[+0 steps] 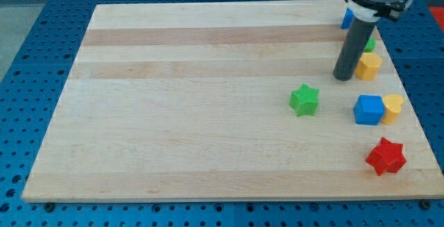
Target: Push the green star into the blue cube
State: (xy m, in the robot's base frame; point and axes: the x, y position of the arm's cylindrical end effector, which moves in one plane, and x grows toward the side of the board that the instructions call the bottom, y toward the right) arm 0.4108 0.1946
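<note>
Nearest sits a red star (pixel 386 156); farther up, the green star (pixel 304 100) lies flat, apart from the blue cube (pixel 368 110). My tip (pixel 342 78), a bare rod, touches neither.

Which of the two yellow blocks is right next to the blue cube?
The lower yellow block, touching the blue cube on its right. The other yellow block sits higher, beside my tip.

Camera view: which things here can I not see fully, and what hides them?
- Blue block, camera view: mostly hidden behind the dark rod; shape unclear.
- Small green block, camera view: only a sliver shows beside the rod; shape unclear.
- My tip, camera view: whether it touches the yellow block on its right cannot be told.
</note>
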